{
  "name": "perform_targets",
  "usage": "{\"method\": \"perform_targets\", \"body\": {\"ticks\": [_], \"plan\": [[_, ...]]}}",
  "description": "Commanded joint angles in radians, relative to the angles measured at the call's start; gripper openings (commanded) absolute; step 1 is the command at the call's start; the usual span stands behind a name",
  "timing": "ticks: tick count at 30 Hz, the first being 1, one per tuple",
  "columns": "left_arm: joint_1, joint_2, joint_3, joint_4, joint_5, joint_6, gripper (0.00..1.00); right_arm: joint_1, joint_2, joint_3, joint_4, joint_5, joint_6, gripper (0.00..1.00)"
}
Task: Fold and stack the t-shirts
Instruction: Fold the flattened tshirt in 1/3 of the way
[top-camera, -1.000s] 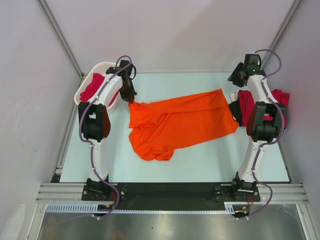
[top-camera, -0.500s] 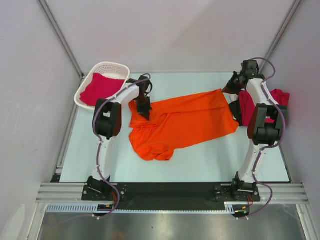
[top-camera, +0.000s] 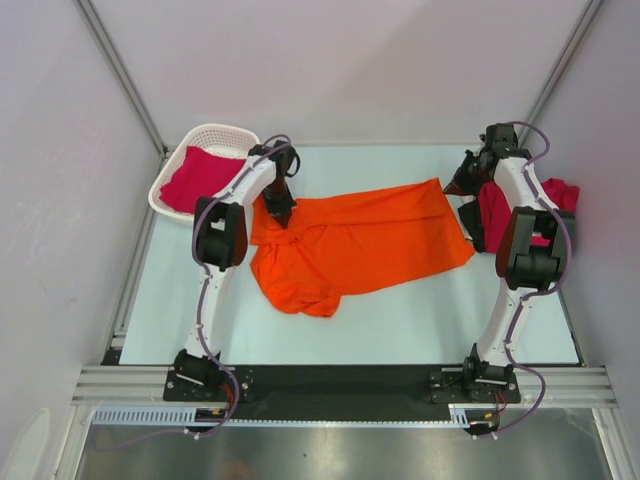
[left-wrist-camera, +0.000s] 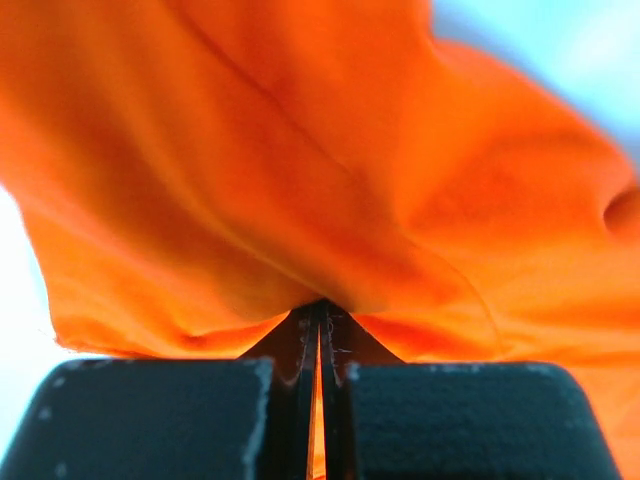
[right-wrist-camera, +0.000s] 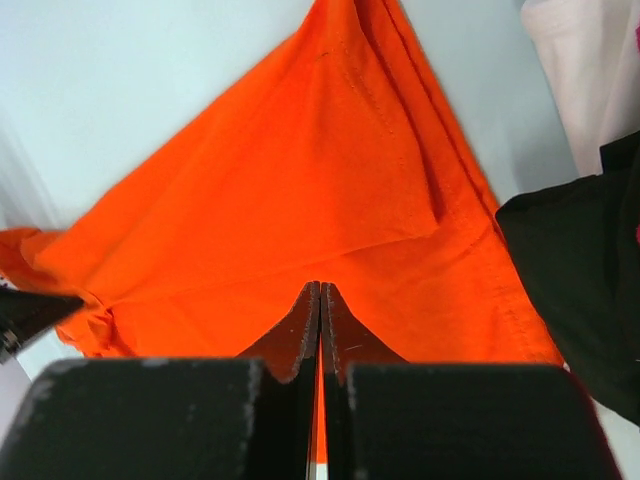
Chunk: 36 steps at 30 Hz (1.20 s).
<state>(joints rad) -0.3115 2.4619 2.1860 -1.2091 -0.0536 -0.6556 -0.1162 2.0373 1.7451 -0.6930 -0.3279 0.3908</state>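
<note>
The bright orange t-shirt (top-camera: 365, 240) lies spread across the middle of the table, bunched at its near left. My left gripper (top-camera: 278, 204) is at its far left corner. In the left wrist view this gripper (left-wrist-camera: 321, 306) is shut on a pinch of orange cloth (left-wrist-camera: 300, 160). My right gripper (top-camera: 461, 185) is at the shirt's far right corner. In the right wrist view it (right-wrist-camera: 320, 287) is shut and empty above the orange cloth (right-wrist-camera: 300, 180). One crimson t-shirt (top-camera: 195, 178) lies in the basket. More crimson cloth (top-camera: 494, 208) lies at the right.
The white lattice basket (top-camera: 228, 134) stands at the back left corner. A dark object (top-camera: 470, 218) lies beside the crimson pile (top-camera: 561, 192) by the right arm, and shows in the right wrist view (right-wrist-camera: 580, 290). White walls enclose the table.
My left gripper has moved back and left with the shirt's corner, dragging the left part of the shirt leftward. My right gripper came down from the back to the shirt's right corner.
</note>
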Motion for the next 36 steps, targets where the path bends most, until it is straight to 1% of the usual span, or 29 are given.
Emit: {"method": "perform_targets", "body": {"ticks": [1,3,4,5,7,8,10,11,12,13,14,15,16,17,18,19,20,21,22,23,24,26,27,30,31,33,34,36], "plan": [[0.075,0.124,0.202,0.033,-0.103,-0.056,0.0,0.001,-0.051,0.033,-0.036,-0.02,-0.024,0.0],[0.078,0.157,0.298,0.042,-0.085,-0.055,0.0,0.001,-0.054,0.034,-0.039,-0.02,-0.024,0.0],[0.08,0.17,0.317,0.058,-0.078,-0.056,0.0,0.003,-0.054,0.033,-0.04,-0.023,-0.023,0.0],[0.081,0.173,0.319,0.08,-0.037,-0.046,0.0,0.003,-0.052,0.033,-0.039,-0.031,-0.026,0.0],[0.083,0.157,0.287,0.13,0.001,-0.032,0.0,0.004,-0.054,0.036,-0.045,-0.033,-0.026,0.0],[0.083,0.117,0.264,0.146,0.032,-0.001,0.0,0.004,-0.06,0.036,-0.045,-0.039,-0.032,0.0],[0.077,0.05,0.155,0.19,0.041,0.025,0.01,0.0,-0.075,0.036,-0.049,-0.048,-0.041,0.0],[0.072,-0.062,0.102,0.215,0.032,0.048,0.1,-0.003,-0.094,0.031,-0.051,-0.059,-0.044,0.02],[0.071,-0.123,-0.039,0.297,0.04,0.06,0.18,-0.008,-0.107,0.027,-0.051,-0.066,-0.044,0.04],[0.069,-0.203,-0.119,0.353,0.044,0.073,0.33,-0.014,-0.124,-0.001,-0.051,-0.077,-0.043,0.22],[0.071,-0.271,-0.194,0.399,0.072,0.083,0.68,-0.032,-0.14,-0.016,-0.048,-0.1,-0.033,0.31],[0.069,-0.4,-0.315,0.475,0.096,0.091,0.78,-0.039,-0.185,-0.041,-0.046,-0.102,-0.033,0.39],[0.068,-0.449,-0.36,0.493,0.104,0.108,0.88,-0.046,-0.209,-0.092,-0.046,-0.103,-0.032,0.54],[0.065,-0.489,-0.391,0.493,0.106,0.116,0.91,-0.062,-0.239,-0.126,-0.045,-0.1,-0.032,0.62],[0.061,-0.562,-0.449,0.497,0.116,0.126,0.93,-0.069,-0.287,-0.159,-0.046,-0.096,-0.029,0.71],[0.06,-0.59,-0.481,0.491,0.118,0.135,0.94,-0.08,-0.313,-0.191,-0.048,-0.089,-0.024,0.82],[0.06,-0.622,-0.514,0.487,0.123,0.134,0.94,-0.098,-0.339,-0.273,-0.048,-0.091,-0.02,0.85],[0.06,-0.667,-0.584,0.477,0.139,0.134,0.94,-0.111,-0.386,-0.31,-0.046,-0.091,-0.014,0.86],[0.058,-0.69,-0.623,0.474,0.139,0.131,0.92,-0.118,-0.406,-0.353,-0.045,-0.085,-0.007,0.86],[0.057,-0.71,-0.699,0.467,0.141,0.128,0.92,-0.135,-0.423,-0.418,-0.046,-0.088,0.0,0.85],[0.052,-0.746,-0.736,0.468,0.129,0.125,0.91,-0.141,-0.448,-0.45,-0.051,-0.092,0.006,0.83],[0.039,-0.767,-0.822,0.485,0.094,0.12,0.9,-0.146,-0.465,-0.516,-0.046,-0.102,0.002,0.82],[0.034,-0.764,-0.839,0.497,0.077,0.122,0.9,-0.146,-0.469,-0.525,-0.048,-0.103,0.0,0.81],[0.015,-0.71,-0.821,0.505,0.086,0.129,0.89,-0.149,-0.466,-0.535,-0.056,-0.12,-0.009,0.8],[0.009,-0.666,-0.807,0.505,0.077,0.134,0.89,-0.149,-0.47,-0.532,-0.057,-0.123,-0.012,0.8],[-0.006,-0.623,-0.757,0.51,0.078,0.137,0.89,-0.149,-0.471,-0.526,-0.054,-0.132,-0.015,0.79],[-0.009,-0.577,-0.738,0.513,0.071,0.139,0.88,-0.151,-0.474,-0.526,-0.051,-0.134,-0.013,0.79],[-0.027,-0.537,-0.665,0.496,0.017,0.158,0.88,-0.151,-0.477,-0.522,-0.048,-0.148,-0.01,0.79]]}}
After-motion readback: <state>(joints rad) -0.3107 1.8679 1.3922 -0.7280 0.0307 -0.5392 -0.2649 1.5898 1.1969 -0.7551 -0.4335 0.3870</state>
